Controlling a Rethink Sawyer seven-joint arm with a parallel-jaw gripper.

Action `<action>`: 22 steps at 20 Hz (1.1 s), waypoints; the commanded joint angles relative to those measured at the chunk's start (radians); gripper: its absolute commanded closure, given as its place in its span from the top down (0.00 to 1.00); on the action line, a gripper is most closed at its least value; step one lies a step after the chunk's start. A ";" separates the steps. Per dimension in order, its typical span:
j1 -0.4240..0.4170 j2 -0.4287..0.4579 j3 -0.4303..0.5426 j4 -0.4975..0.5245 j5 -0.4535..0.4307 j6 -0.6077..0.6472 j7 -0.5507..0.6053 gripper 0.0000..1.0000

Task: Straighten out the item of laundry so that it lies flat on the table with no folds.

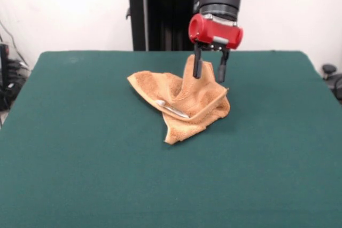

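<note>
Seen from the front, the claw [210, 74] hangs over the far middle of the desk [80, 158], its two dark fingers [197, 65] pointing down and held open above the towel [184, 105]. The orange-tan cloth spreads in a crumpled, folded heap that rests on the green surface, near the centre and slightly toward the robot's pedestal [160, 20]. A silver spoon-like utensil [172, 109] shows on the near side of the heap.
</note>
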 commanded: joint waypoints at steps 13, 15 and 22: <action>-0.019 0.022 0.161 -0.038 -0.008 0.014 0.217 1.00; -0.030 0.019 0.178 -0.037 -0.024 0.016 0.217 1.00; -0.044 -0.016 0.207 -0.023 -0.054 0.035 0.219 1.00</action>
